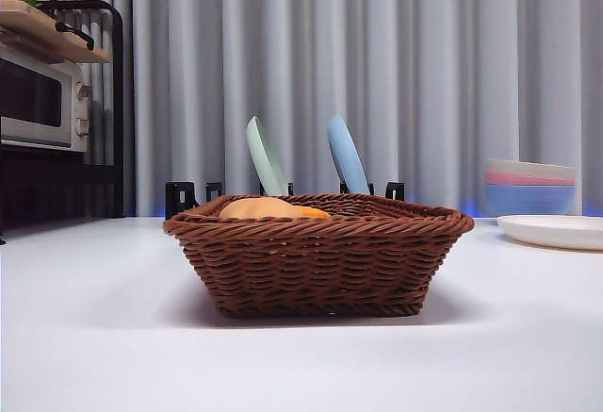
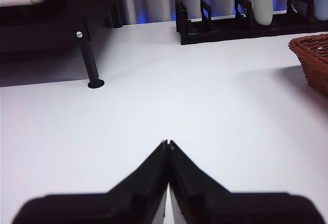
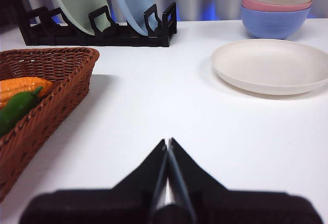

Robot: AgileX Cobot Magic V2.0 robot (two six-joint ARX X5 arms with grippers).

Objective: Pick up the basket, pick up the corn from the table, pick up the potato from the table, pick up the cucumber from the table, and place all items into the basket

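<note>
The basket sits mid-table holding the corn, the cucumber and what is probably the potato, so the task looks finished. The left gripper at its nine o'clock and the right gripper at three o'clock rest pressed together, empty.

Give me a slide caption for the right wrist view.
Right gripper shut over the table; corn and cucumber in the basket.

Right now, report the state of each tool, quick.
Left tool: closed, holding nothing, above bare table.
Right tool: closed, holding nothing, beside the basket.
</note>
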